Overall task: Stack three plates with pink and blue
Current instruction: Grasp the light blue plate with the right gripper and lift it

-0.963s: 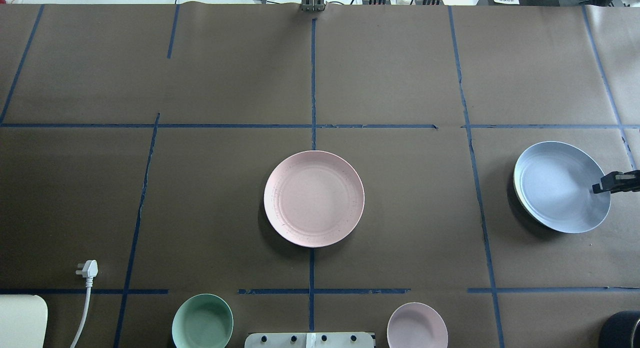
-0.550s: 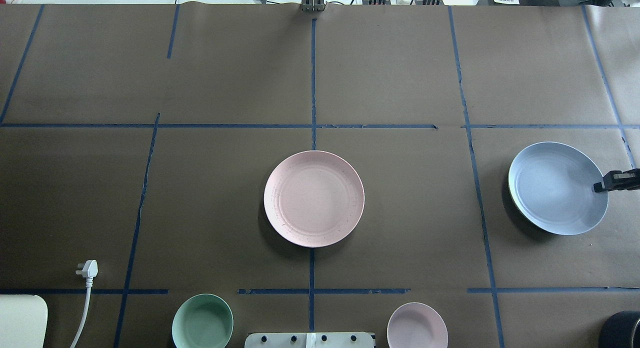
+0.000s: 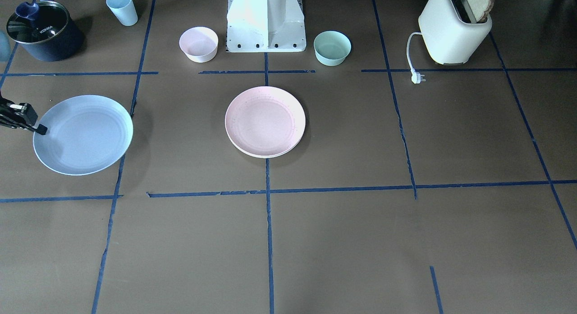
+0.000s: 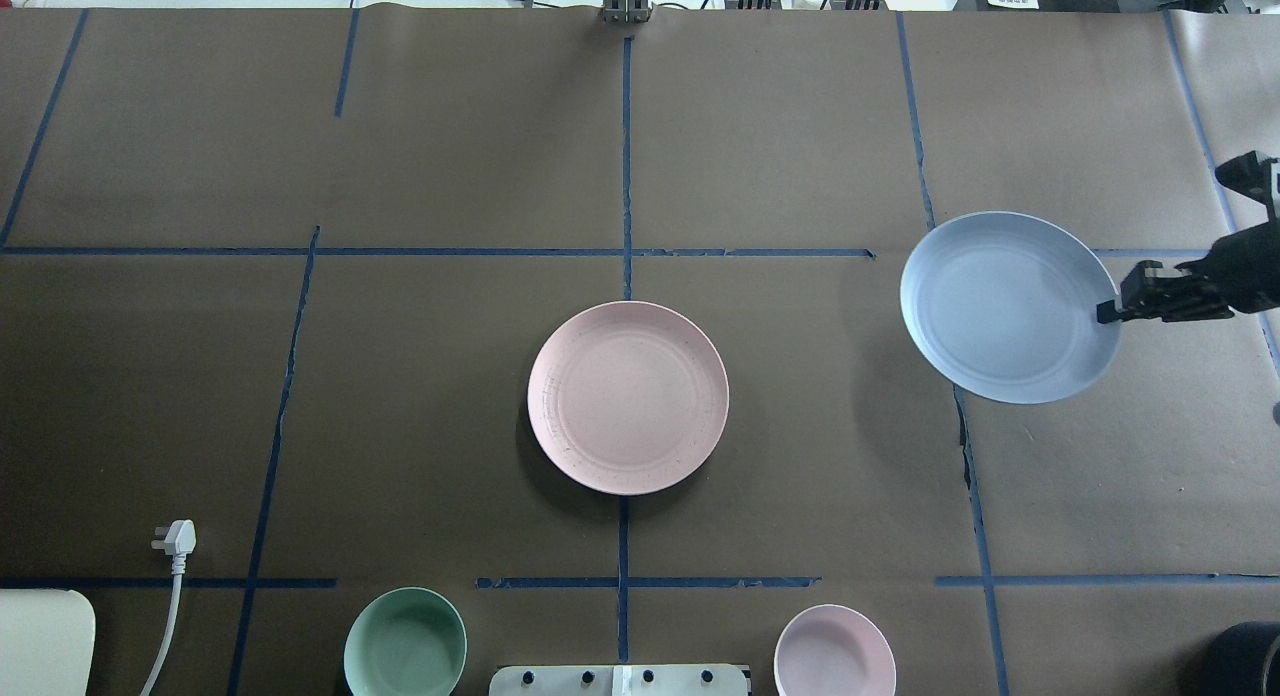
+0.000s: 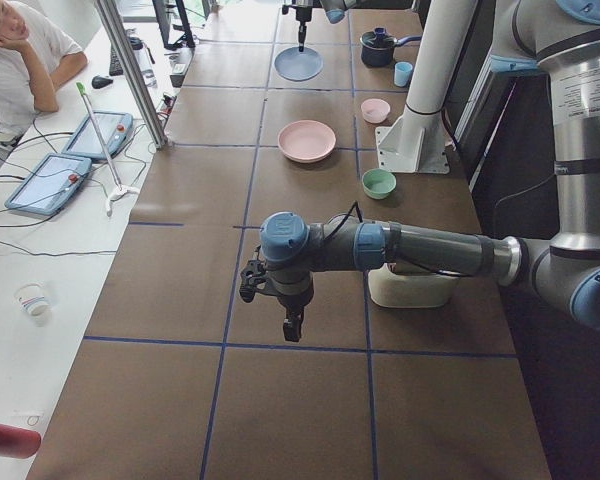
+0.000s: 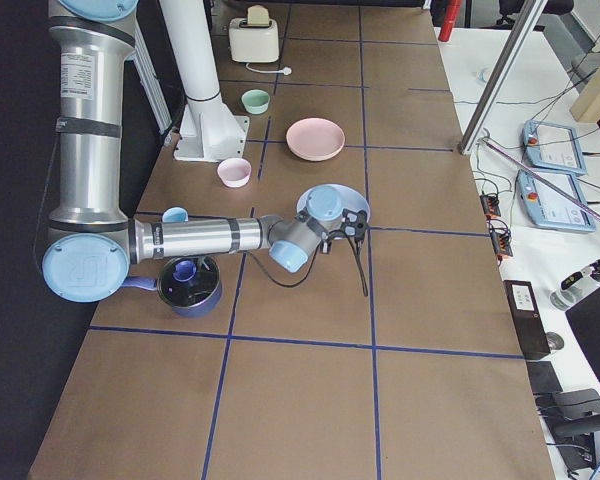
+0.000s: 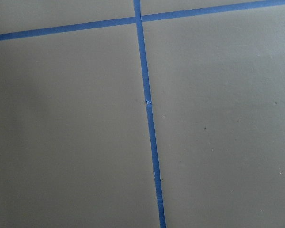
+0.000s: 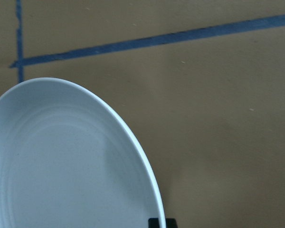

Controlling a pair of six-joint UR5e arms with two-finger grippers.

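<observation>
Quick update: the light blue round shallow plate (image 4: 1010,306) is on the move. A second ago it was low by the right edge of the table (image 4: 450,396), with one side tipped up. Now the right gripper (image 4: 1105,313) has carried it toward the middle and a bit farther from the robot. The plate overlaps the blue tape line (image 4: 930,176) in the overhead view. Its shadow falls off to one side, so I'd say it's clear of the surface and in the air. The fingers are pinched on its rim on the side away from the stack, one above and one below as far as I can tell.

The target hasn't budged. The pale pink round speckled plate (image 4: 628,397) sits dead centre, well apart from the blue one. In the front-facing view a cream rim peeks out under it, which I read as the cream-beige plate (image 3: 266,155) already at the bottom. So two of three look stacked, and blue is the last one, now in transit.

Holding it by one edge means the far side can sag or swing. The set-down probably wants a level approach over the pink plate before letting go.

The left gripper (image 5: 292,325) hangs over bare table far from all this. I can't tell whether its fingers are wide or closed.
</observation>
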